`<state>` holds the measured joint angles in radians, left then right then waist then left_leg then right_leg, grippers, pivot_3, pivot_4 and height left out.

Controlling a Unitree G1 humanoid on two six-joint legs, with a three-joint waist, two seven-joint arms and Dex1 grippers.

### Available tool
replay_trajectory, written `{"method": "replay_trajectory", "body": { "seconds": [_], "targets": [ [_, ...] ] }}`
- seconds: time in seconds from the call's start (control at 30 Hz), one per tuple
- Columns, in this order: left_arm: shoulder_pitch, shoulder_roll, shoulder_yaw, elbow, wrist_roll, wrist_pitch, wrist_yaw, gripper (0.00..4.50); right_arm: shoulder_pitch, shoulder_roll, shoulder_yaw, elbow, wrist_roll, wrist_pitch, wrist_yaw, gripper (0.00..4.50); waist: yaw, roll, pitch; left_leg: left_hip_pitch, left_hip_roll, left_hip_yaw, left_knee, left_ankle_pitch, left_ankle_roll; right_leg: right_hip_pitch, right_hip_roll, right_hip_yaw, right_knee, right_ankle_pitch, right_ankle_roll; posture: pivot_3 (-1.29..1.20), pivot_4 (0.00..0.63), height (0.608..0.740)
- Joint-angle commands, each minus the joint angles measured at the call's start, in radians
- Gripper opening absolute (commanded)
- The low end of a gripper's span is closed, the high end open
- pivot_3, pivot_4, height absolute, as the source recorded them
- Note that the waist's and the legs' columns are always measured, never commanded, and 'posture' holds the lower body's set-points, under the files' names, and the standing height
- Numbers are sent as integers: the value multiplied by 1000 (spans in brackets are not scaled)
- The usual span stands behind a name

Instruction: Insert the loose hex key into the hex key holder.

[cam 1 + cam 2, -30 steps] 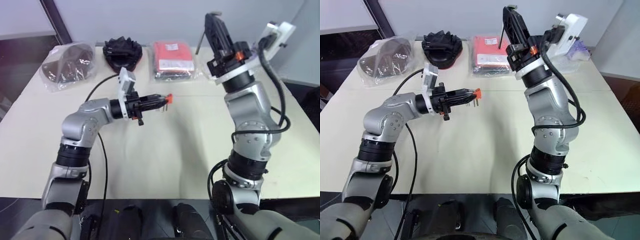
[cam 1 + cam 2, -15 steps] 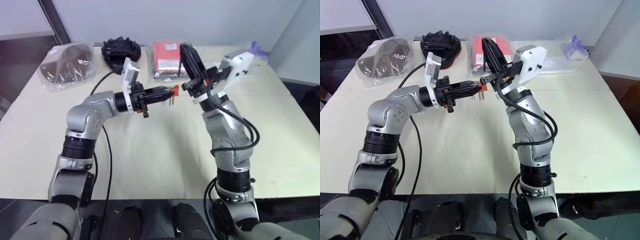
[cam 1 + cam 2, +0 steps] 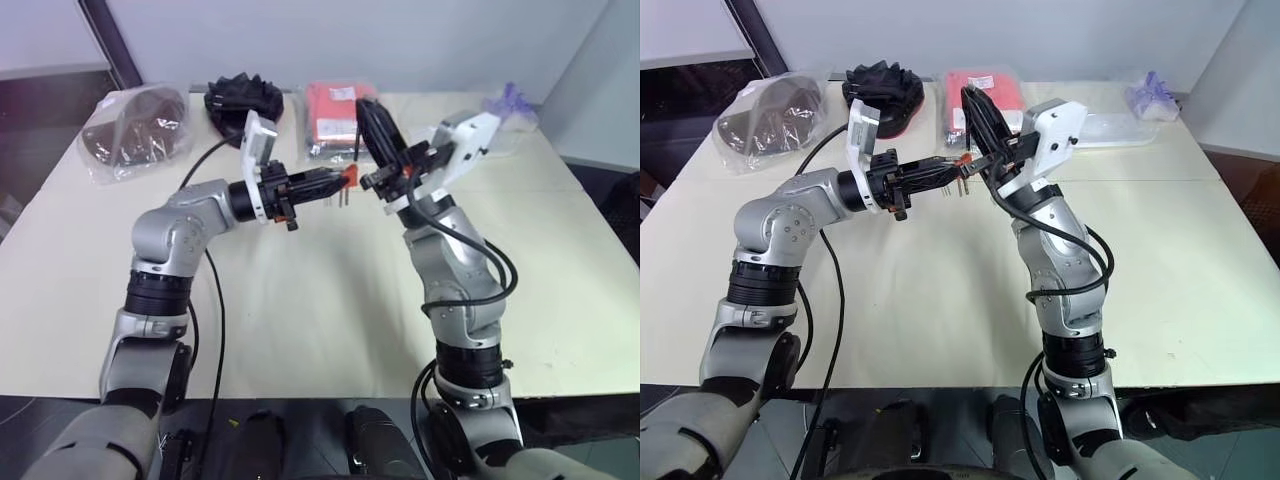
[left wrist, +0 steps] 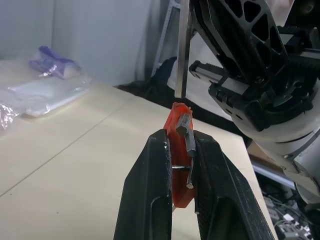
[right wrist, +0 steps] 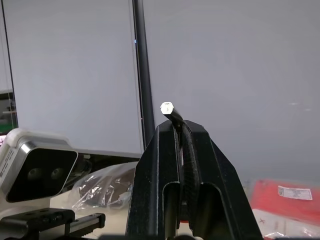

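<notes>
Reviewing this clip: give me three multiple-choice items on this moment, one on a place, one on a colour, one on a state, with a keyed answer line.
1. Where is the hex key holder?
A. Lying on the table
B. Clamped in the left gripper
C. Inside a plastic bag

2. What colour is the holder's block?
A. Red-orange
B. Blue
C. Green

3. What is the state of the right gripper?
A. Open and empty
B. Shut on the loose hex key
C. Shut on a glove

Answers: 1 B, its fingers pinch the block above the table; 2 A, the left wrist view shows red-orange plastic; 3 B, the rod sticks out between its closed fingers.
</notes>
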<state>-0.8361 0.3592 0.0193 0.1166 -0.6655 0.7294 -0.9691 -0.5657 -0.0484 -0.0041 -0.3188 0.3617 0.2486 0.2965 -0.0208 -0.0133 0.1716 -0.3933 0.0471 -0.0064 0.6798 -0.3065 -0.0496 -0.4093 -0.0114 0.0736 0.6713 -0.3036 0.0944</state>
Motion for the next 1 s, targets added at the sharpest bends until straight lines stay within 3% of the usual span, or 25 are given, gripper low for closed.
{"method": "replay_trajectory", "body": {
  "seconds": [0.03, 1.0],
  "targets": [
    [-18, -1, 31, -25, -26, 3, 7, 62, -3, -2, 8, -24, -2, -20, 0, 79, 0, 0, 0, 0, 0, 0, 0, 0, 0, 0, 0, 0, 0, 0, 0, 0, 150, 740],
    [-10, 4, 47, -50, -54, 34, 29, 62, 2, -30, 3, 15, -26, -60, -3, 79, 0, 0, 0, 0, 0, 0, 0, 0, 0, 0, 0, 0, 0, 0, 0, 0, 150, 740]
  ]
}}
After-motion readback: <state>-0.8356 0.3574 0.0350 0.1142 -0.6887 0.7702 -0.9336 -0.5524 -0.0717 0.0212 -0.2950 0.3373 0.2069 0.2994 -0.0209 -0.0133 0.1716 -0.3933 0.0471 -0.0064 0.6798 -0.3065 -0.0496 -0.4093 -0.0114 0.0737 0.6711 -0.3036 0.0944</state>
